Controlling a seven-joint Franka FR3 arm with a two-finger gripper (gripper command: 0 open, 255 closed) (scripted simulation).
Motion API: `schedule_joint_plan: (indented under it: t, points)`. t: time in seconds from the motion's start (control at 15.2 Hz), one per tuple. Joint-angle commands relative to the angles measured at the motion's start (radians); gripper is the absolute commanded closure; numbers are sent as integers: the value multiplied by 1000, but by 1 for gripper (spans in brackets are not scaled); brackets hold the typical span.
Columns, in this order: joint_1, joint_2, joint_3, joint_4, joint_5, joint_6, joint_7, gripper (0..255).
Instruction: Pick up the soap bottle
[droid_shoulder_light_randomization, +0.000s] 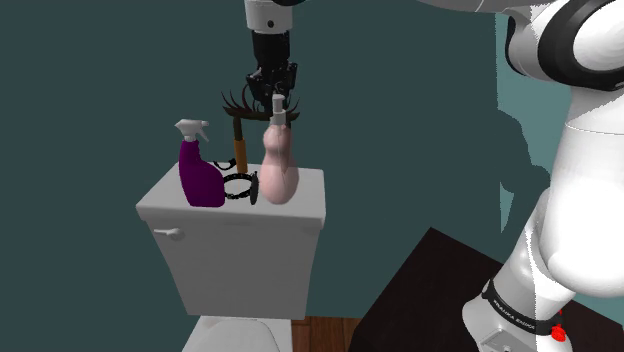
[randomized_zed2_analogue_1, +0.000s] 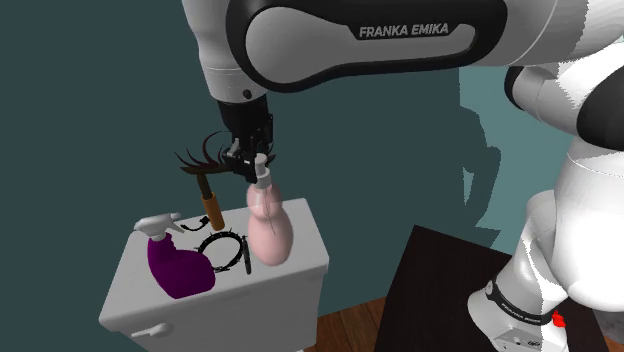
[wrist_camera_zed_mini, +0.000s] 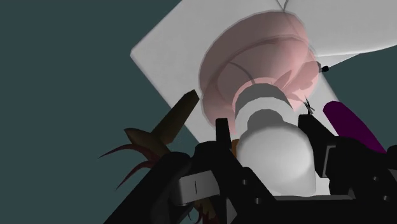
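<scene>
Found pink soap bottle (droid_shoulder_light_randomization: 278, 175) standing on white toilet tank lid (droid_shoulder_light_randomization: 310, 195), toward the shoulder view's right end, base resting on lid, not yet lifted. Logged gripper (droid_shoulder_light_randomization: 276, 103) directly above it, coming down from overhead. In wrist view, saw black fingers (wrist_camera_zed_mini: 222, 130) set on opposite sides of grey-white pump head (wrist_camera_zed_mini: 277, 153) with a gap visible, so read as not yet clamped on the bottle's top. Judged top grip chosen because the body bulges wide and round, while the pump head is narrow enough to fit between the jaws. Overhead approach probably also picked to avoid the neighbours: purple spray bottle (droid_shoulder_light_randomization: 200, 180) near the lid's other end, brown-handled brush (droid_shoulder_light_randomization: 240, 140) with dark bristles standing behind, black loops (droid_shoulder_light_randomization: 240, 186) lying just beside the bottle's base. Flagged slip risk: smooth rounded head, heavy body hanging below. Read "FRANKA EMIKA" in white on the dark section of the arm (randomized_zed2_analogue_1: 400, 35) in second exterior view. Noted small white lettering on the black band (randomized_zed2_analogue_1: 520, 305) at the arm's foot, unreadable. Saw no label on either bottle.
</scene>
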Motion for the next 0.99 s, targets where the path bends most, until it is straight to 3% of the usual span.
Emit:
schedule_joint_plan:
  t: [0.0, 0.26, 0.92]
  points:
    - [0, 1, -1, -1, -1, 0, 0, 255]
    - [2, 9, 0, 38, -3, -32, -4, 255]
    - [33, 89, 2, 295, -28, -210, -18, 255]
